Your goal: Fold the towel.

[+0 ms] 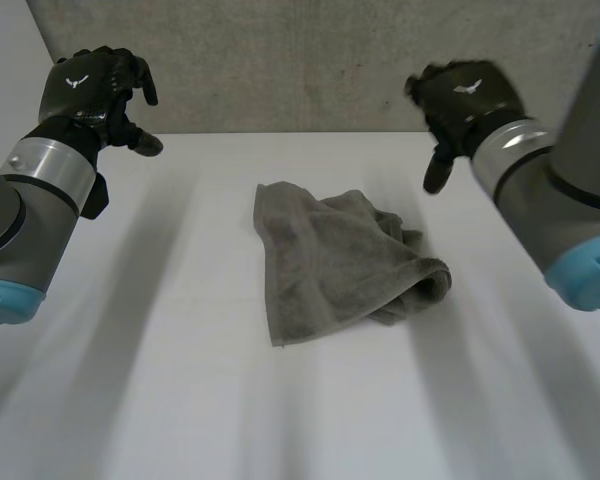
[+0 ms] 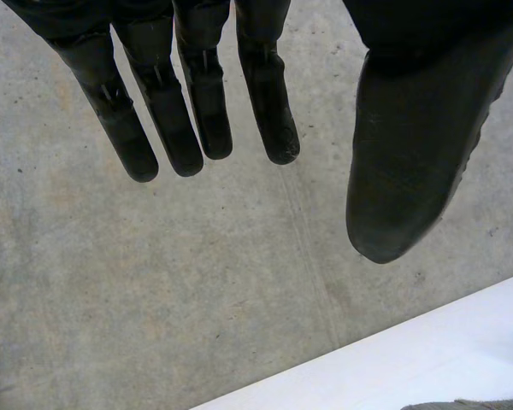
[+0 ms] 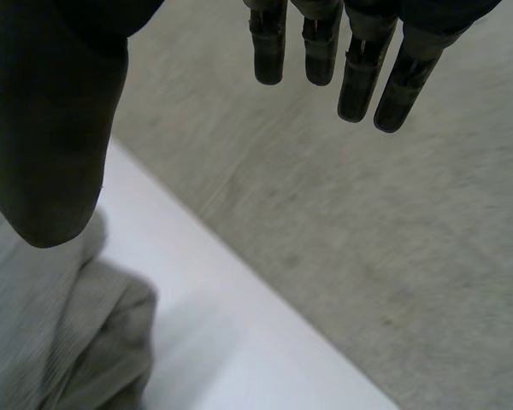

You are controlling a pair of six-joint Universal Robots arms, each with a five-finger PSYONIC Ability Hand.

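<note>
Towel (image 1: 335, 265) rumpled at the middle of the table (image 1: 160, 400).
My left hand (image 1: 88, 92) and right hand (image 1: 467, 97) hover near the far edge, left fingers partly curled, right ones nearly straight, both empty; the cloth's right side seems doubled over.

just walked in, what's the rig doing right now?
Nothing is being handled at this moment. The grey towel lies in a loose, rumpled heap in the middle of the white table, not neatly folded. The left hand is raised near the table's far edge on its own side, and the right hand is raised likewise on the other side. The left fingers are partly curled, the right ones nearly straight; both hands hold nothing and are clear of the towel.
</note>
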